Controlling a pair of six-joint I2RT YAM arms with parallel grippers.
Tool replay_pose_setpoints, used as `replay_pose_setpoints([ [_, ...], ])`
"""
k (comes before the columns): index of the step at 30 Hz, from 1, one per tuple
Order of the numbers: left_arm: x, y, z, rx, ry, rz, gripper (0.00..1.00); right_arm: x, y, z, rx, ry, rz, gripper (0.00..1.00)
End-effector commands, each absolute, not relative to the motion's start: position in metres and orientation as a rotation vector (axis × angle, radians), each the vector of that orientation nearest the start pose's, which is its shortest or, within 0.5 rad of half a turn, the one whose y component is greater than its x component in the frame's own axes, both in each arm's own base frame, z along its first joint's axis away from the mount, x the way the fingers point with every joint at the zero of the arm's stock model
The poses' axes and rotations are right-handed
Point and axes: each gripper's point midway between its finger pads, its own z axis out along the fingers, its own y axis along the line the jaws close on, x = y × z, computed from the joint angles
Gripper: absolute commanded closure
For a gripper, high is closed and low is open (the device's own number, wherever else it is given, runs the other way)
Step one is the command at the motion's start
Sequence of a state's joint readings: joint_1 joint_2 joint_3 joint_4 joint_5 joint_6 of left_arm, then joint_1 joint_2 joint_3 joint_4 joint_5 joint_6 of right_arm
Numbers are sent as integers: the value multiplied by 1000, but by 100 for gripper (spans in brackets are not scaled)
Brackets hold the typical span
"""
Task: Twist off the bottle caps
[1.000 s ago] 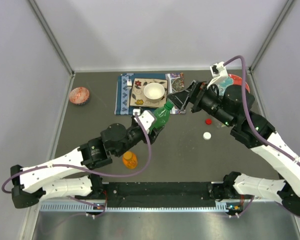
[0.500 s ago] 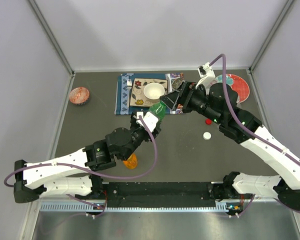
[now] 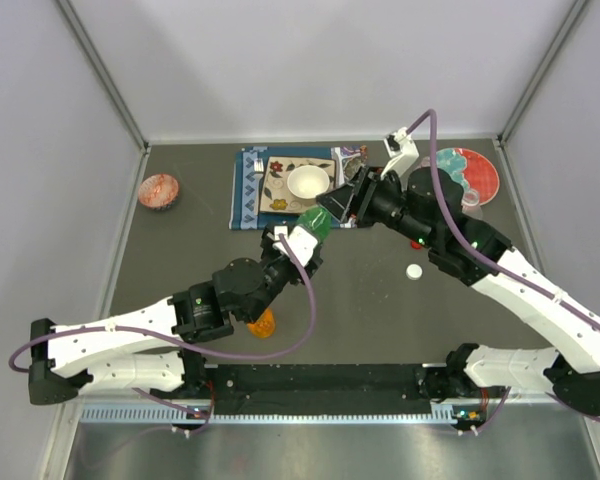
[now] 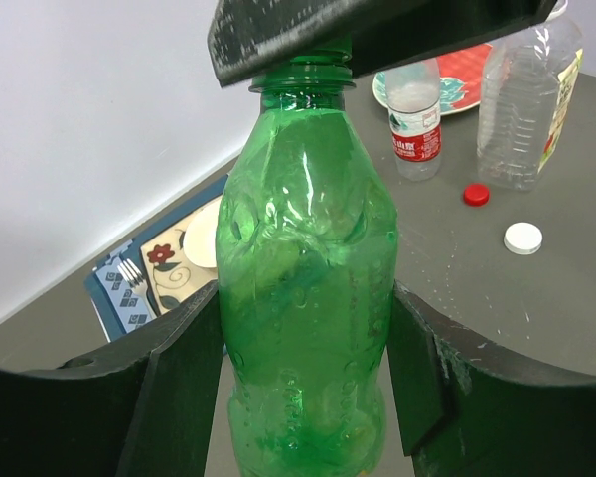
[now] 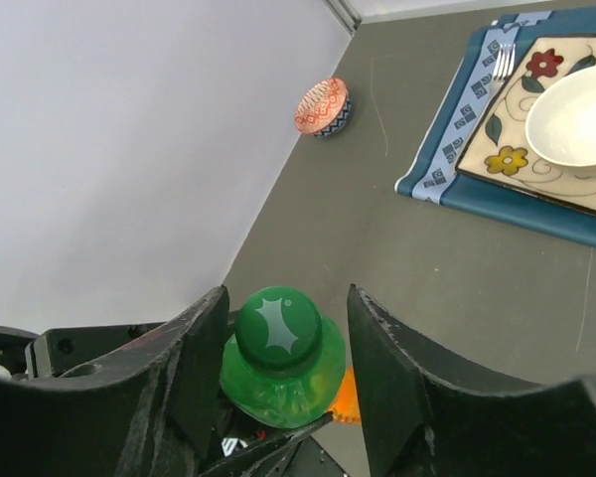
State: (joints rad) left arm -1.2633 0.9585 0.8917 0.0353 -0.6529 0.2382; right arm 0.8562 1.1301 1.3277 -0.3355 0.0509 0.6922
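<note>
My left gripper (image 4: pixel 308 343) is shut on the body of the green bottle (image 4: pixel 308 268), holding it upright above the table (image 3: pixel 313 224). My right gripper (image 5: pixel 283 333) straddles its green cap (image 5: pixel 277 325). The left finger is almost against the cap and a gap shows at the right finger, so it is open. A red cap (image 4: pixel 476 195) and a white cap (image 4: pixel 522 238) lie loose on the table by a small clear bottle (image 4: pixel 415 124) with a red label and a larger clear bottle (image 4: pixel 526 99), both uncapped. The orange bottle (image 3: pixel 263 322) stands under my left arm.
A blue placemat (image 3: pixel 248 190) at the back carries a patterned plate with a white bowl (image 3: pixel 308 181). A small patterned bowl (image 3: pixel 159 190) sits at the far left. A red plate (image 3: pixel 477 170) lies at the back right, by the walls.
My right gripper has moved left onto the top of the green bottle and its jaws have narrowed around the cap. The left arm has shifted the bottle slightly toward the back.
</note>
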Motion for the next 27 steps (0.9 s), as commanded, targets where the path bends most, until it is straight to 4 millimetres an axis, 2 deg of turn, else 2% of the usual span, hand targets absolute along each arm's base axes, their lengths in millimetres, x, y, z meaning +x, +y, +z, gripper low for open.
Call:
replay_pose_setpoints([
  [1,208,-273,338,620,1424,-289,75,232,306,398,-127,1804,1121,51],
  [5,208,-273,339,620,1421,-295,75,231,306,395,-133,1804,1119,68],
  [6,207,-273,339,620,1420,-300,75,231,305,393,-133,1805,1116,77],
  [10,203,-276,340,642,1404,-331,74,230,302,395,-160,1786,1101,93],
  [11,200,-278,341,658,1395,-347,74,230,301,397,-163,1777,1097,100],
  [14,191,-284,345,699,1374,-417,76,226,295,406,-214,1733,1074,100],
  [16,180,-286,349,730,1352,-494,77,221,290,419,-284,1676,1053,100],
  [17,169,-293,354,770,1328,-575,76,213,292,425,-370,1641,1056,100],
  [18,163,-291,360,782,1307,-626,77,208,292,434,-412,1609,1062,100],
  [19,157,-294,359,819,1304,-670,77,203,291,439,-455,1581,1068,100],
  [21,135,-298,375,886,1235,-846,76,182,291,455,-602,1487,1097,100],
  [22,126,-298,370,938,1245,-898,76,173,292,459,-654,1455,1112,100],
  [23,117,-298,378,948,1236,-984,76,155,292,464,-765,1387,1147,100],
  [25,102,-296,385,1029,1193,-1130,76,135,292,468,-870,1323,1194,100],
  [26,97,-295,391,1029,1192,-1200,76,115,292,471,-974,1255,1246,100],
  [27,91,-292,392,1077,1167,-1261,76,107,291,471,-1014,1232,1271,100],
])
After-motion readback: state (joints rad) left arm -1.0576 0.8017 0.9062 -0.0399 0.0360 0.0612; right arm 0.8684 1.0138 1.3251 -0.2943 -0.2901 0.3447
